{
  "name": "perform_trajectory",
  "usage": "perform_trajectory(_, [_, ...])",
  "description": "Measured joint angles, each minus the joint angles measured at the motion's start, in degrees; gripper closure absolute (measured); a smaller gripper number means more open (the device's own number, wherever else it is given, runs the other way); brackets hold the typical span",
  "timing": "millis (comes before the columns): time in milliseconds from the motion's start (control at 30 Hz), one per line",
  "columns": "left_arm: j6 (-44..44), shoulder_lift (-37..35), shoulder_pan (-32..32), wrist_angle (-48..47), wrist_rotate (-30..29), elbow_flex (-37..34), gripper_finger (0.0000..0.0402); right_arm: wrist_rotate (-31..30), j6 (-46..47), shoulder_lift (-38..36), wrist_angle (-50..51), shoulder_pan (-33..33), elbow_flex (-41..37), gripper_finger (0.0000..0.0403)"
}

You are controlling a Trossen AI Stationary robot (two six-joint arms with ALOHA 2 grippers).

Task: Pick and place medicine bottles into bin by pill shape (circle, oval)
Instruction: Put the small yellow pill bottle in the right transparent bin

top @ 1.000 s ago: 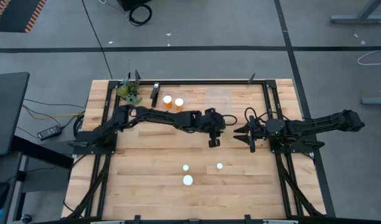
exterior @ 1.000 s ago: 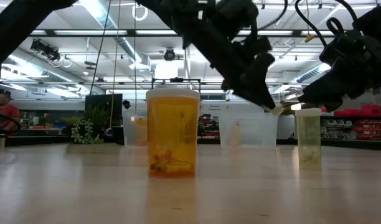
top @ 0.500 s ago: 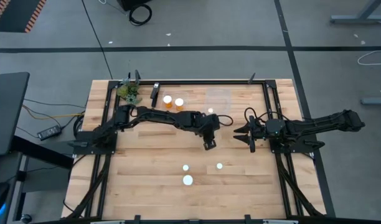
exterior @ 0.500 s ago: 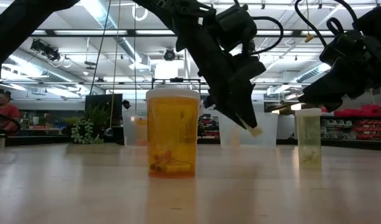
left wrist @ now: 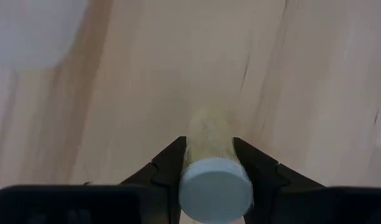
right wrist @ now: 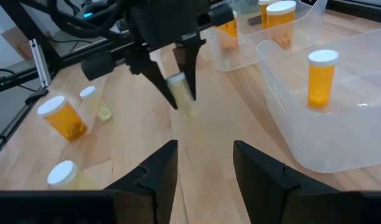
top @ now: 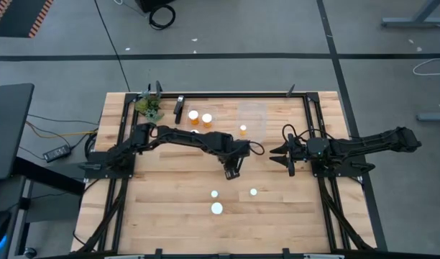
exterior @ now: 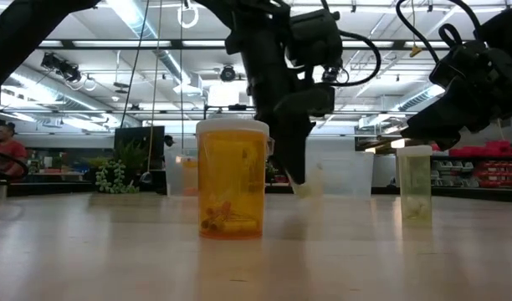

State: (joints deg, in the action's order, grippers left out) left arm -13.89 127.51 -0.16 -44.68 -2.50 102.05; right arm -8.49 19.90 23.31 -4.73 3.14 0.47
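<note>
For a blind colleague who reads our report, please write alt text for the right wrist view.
The left end effector holds a small pale bottle above the wooden table. A clear bin holds one orange bottle; three more bottles stand on the table beyond. The right end effector is open in the foreground.

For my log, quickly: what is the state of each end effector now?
Left end effector: closed on a pale medicine bottle.
Right end effector: open, holding nothing.
</note>
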Motion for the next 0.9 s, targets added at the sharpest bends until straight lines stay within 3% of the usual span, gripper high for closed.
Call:
perform_trajectory(433, [1.5,0.0,-0.1,-4.4,0.2,0.0,0.0276,0.0,0.0,0.0,0.0,0.0,0.0,0.0242])
perform_trajectory(900, [2.6,0.0,-0.1,-4.3,0.2,0.0,0.0228,0.0,0.0,0.0,0.0,0.0,0.0,0.0242])
